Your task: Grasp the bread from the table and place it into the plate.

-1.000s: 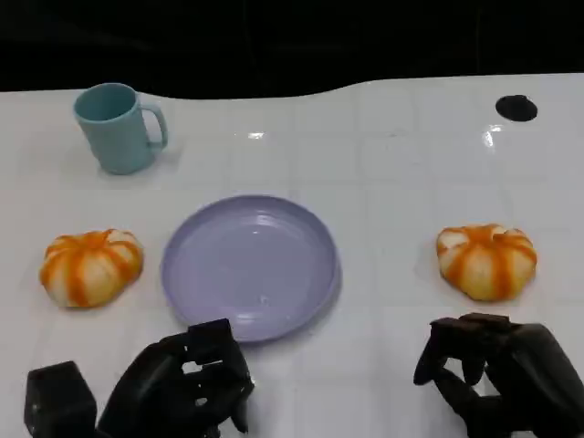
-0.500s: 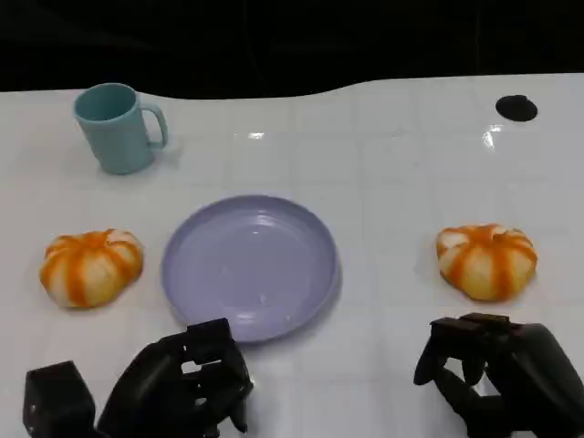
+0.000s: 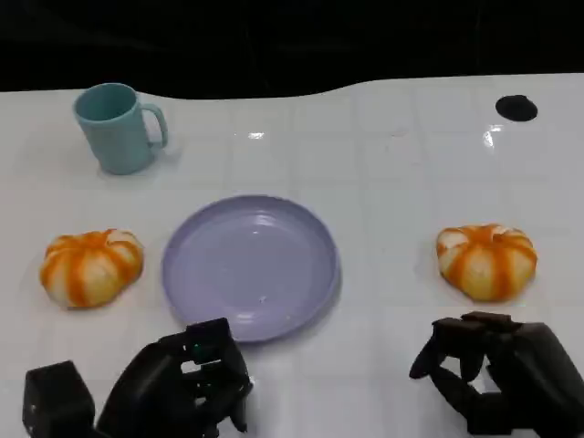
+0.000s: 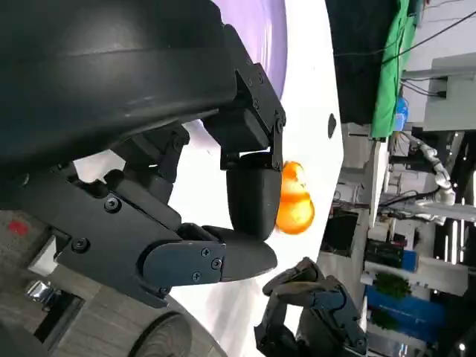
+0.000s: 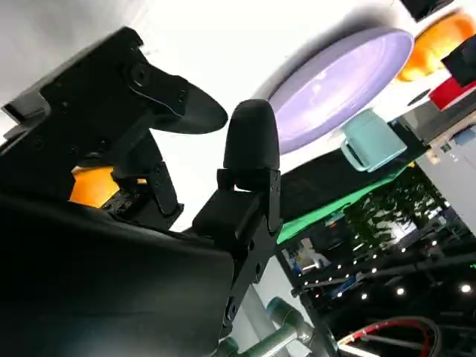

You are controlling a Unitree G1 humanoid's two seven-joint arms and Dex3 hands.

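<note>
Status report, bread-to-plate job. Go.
Left hand and right hand both empty, low near the table edge. Two breads on table, left one, right one. Plate bare. Nothing in the way.

White glossy bench (image 3: 401, 173) w/ faint tile grid, far edge curving vs black background. On it: lavender plate (image 3: 251, 266) at centre-front; orange-and-cream striped bread (image 3: 90, 265) just left of plate, not touching; 2nd bread (image 3: 486, 260) well apart on the right. Teal mug (image 3: 118, 127) back left, upright, handle facing right. Small black round spot (image 3: 516, 108) at far right, flush w/ the surface. Light glare near mug and spot.
</note>
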